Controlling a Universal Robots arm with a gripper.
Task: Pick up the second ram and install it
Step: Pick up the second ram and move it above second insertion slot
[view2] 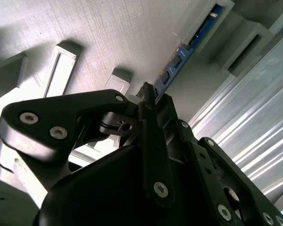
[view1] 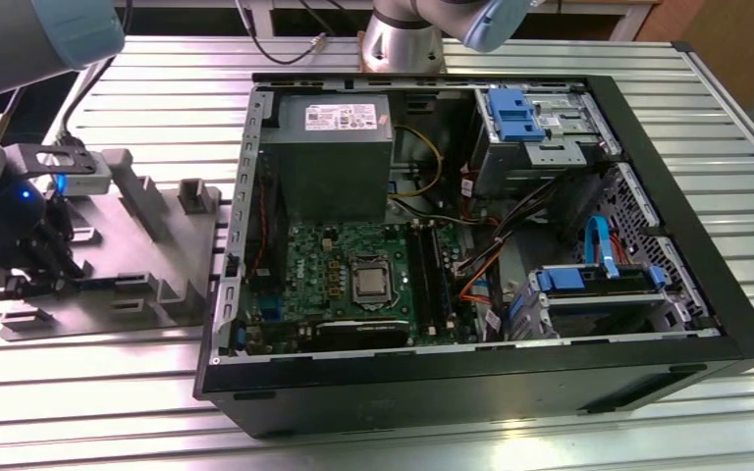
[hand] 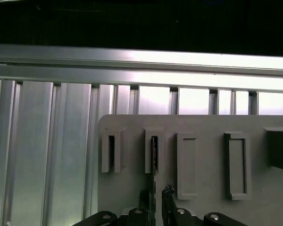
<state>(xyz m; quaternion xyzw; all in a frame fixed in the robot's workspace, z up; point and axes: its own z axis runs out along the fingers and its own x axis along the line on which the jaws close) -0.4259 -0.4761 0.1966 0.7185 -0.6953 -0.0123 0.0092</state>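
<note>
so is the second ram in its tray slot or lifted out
In the slot: the second ram stands on edge in the fixture tray, gripper at it.

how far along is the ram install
Early. The long blue-green circuit-board strip still stands in a slot of the grey moulded plastic tray, not lifted. The black gripper is down at it. Lifting it and seating it on the green motherboard both remain.

Workshop: slatted aluminium bench, opened computer
</note>
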